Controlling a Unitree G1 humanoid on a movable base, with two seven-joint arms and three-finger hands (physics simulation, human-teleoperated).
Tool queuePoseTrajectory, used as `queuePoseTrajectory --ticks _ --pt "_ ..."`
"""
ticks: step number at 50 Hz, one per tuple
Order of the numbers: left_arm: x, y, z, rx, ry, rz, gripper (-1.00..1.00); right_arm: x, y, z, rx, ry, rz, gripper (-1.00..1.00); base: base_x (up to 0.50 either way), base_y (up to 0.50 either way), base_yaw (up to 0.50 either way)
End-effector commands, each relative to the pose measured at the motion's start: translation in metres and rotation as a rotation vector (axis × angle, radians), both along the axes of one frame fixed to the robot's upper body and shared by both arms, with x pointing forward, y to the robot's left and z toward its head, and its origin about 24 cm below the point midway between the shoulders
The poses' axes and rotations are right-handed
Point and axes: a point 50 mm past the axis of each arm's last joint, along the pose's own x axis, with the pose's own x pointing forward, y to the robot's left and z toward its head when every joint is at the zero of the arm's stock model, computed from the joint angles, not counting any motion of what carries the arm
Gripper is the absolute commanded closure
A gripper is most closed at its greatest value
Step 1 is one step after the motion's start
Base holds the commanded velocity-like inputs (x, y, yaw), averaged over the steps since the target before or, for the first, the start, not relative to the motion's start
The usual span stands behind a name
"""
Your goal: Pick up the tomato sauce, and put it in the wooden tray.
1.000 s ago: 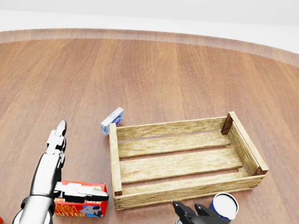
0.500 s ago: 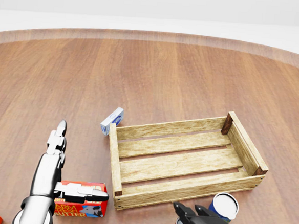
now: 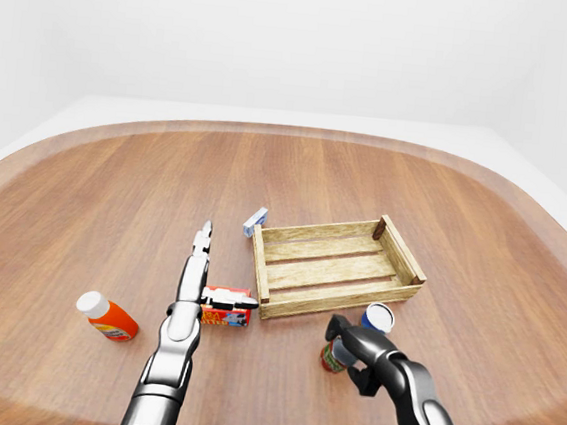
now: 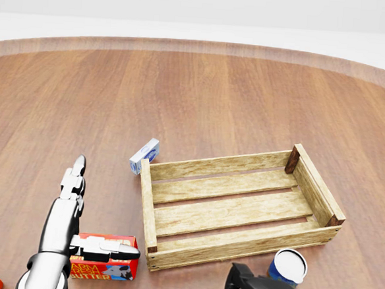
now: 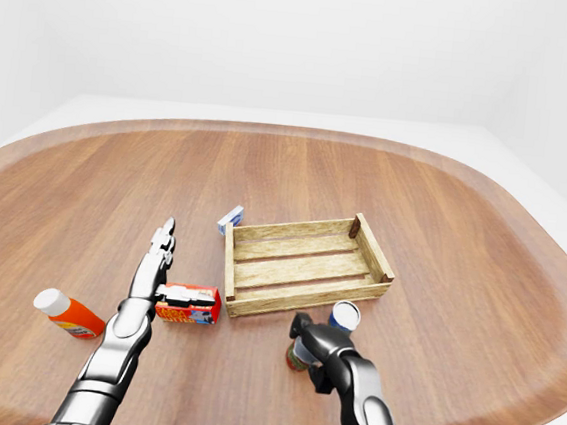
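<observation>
The tomato sauce can (image 3: 331, 359), red and green with a metal top, stands upright on the table below the wooden tray (image 3: 333, 268) in the left-eye view. My right hand (image 3: 344, 341) has its fingers curled round the can's upper part. In the head view the hand (image 4: 248, 288) hides nearly all of the can at the bottom edge. The slatted tray has nothing in it. My left hand (image 3: 205, 273) lies flat and open to the tray's left, fingers stretched out, thumb over a red butter box (image 3: 226, 308).
A blue can with a white lid (image 3: 379, 316) stands just right of the tomato sauce, close to the tray's lower wall. A small blue-and-white box (image 3: 255, 221) lies at the tray's upper-left corner. An orange bottle (image 3: 108, 317) lies at the far left.
My right hand's fingers, spread apart above the can before, have curled in round it. The left arm and the other objects have not moved.
</observation>
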Motion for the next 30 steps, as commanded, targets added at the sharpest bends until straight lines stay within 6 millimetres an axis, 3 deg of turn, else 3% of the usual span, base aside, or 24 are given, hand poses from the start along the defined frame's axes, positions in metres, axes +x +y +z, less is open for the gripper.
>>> queuePoseTrajectory --ticks 1,30 --pt "0.000 0.000 0.000 0.000 -0.001 -0.001 -1.00 -0.005 -0.002 -0.007 -0.039 0.022 0.004 1.00 0.00 0.00 0.00" --pt "0.000 -0.001 0.001 0.001 -0.004 -0.002 -1.00 -0.004 0.006 0.004 -0.019 -0.009 0.026 1.00 0.00 0.00 0.00"
